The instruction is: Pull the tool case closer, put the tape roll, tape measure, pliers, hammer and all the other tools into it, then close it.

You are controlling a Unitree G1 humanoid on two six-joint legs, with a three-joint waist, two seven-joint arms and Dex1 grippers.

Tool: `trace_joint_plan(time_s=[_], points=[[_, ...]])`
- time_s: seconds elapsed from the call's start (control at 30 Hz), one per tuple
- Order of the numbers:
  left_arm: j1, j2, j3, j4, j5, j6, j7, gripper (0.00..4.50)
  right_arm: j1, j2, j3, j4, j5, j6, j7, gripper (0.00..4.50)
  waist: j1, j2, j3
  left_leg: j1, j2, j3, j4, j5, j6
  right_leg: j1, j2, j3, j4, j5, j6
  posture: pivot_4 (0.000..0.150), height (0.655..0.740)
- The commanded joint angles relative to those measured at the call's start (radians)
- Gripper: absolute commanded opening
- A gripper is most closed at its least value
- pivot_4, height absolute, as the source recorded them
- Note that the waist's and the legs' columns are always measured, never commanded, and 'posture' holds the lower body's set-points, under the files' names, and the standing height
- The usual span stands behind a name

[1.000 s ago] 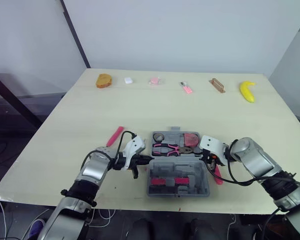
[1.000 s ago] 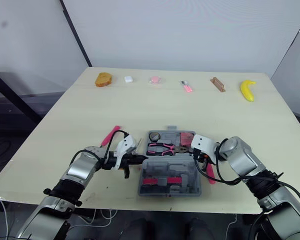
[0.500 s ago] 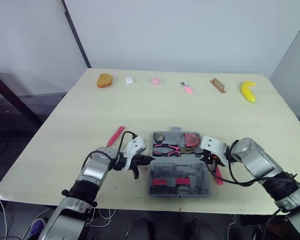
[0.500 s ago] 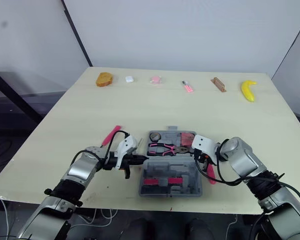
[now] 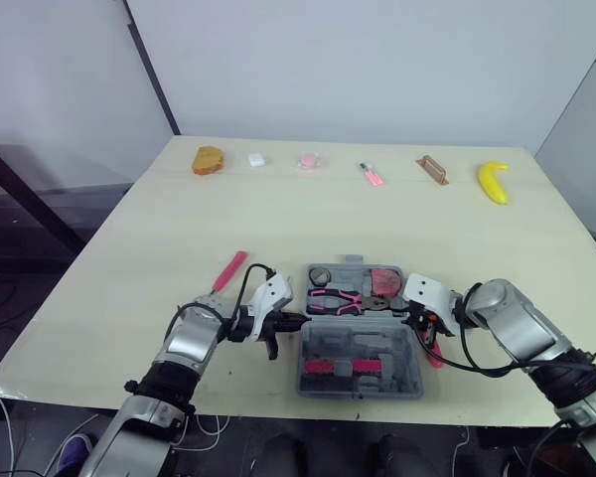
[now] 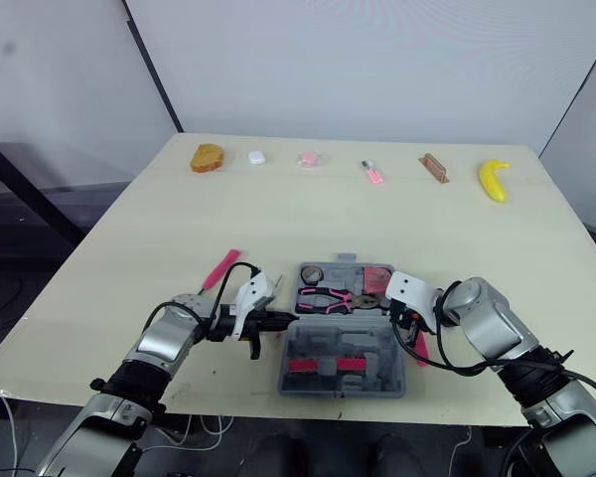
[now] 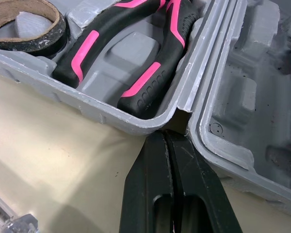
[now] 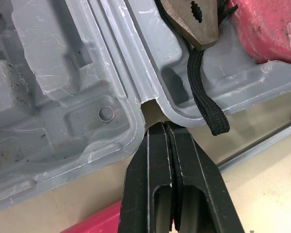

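Left wrist view: left gripper [image 7: 166, 136], fingers pressed together, tips at the hinge notch of the case [image 7: 87, 109]; right gripper [image 8: 163, 127] the same, opposite side. Case lies open near the front edge of the desk [image 5: 159, 229]. We'd draw both sides evenly, lest it skew.

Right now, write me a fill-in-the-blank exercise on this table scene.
The case lies ___, both halves flat.
The pliers inside it have handles in black and ___.
The left hand and the right hand are both ___, tips at the case's hinge.
At the far right of the table, the yellow fruit is a ___.
Missing words: open; pink; shut; banana.
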Motion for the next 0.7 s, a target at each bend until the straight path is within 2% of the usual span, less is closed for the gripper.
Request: trace_joint_plan(time_s=[0.03,0.33,0.5,0.7], points=[[-0.009,-0.015,-0.022,-0.01,-0.002,-0.031,-0.007,0.05,-0.006,0.011,-0.02,-0.039,0.024,-0.016,-0.001,0.02,0.0,0.0,0.0,0.0,0.0,0.0,0.0,0.0,0.0,0.0,0.0,0.0,0.0,0.0,0.0,0.15,0.74],[0.025,0.029,0.052,-0.019,-0.032,-0.086,0.011,0.05,0.007,0.018,-0.098,-0.085,0.077,-0.012,-0.021,0.02,-0.004,0.0,0.0,0.0,0.0,0.0,0.0,0.0,0.0,0.0,0.0,0.0,0.0,0.0,0.0,0.15,0.74],[0.114,0.043,0.177,-0.14,-0.178,-0.144,-0.022,0.05,0.073,0.046,-0.294,-0.175,0.23,-0.039,-0.039,0.02,-0.004,-0.001,0.002,0.0,0.001,0.0,-0.001,0.0,0.0,-0.001,0.0,0.001,0.0,0.0,0.0,0.15,0.74],[0.241,0.048,0.326,-0.265,-0.311,-0.104,0.039,0.05,0.24,0.105,-0.498,-0.26,0.373,-0.215,-0.08,0.02,0.004,-0.001,0.002,0.001,0.0,0.001,-0.001,0.0,0.0,0.001,-0.001,0.0,-0.001,0.0,0.001,0.15,0.74]])
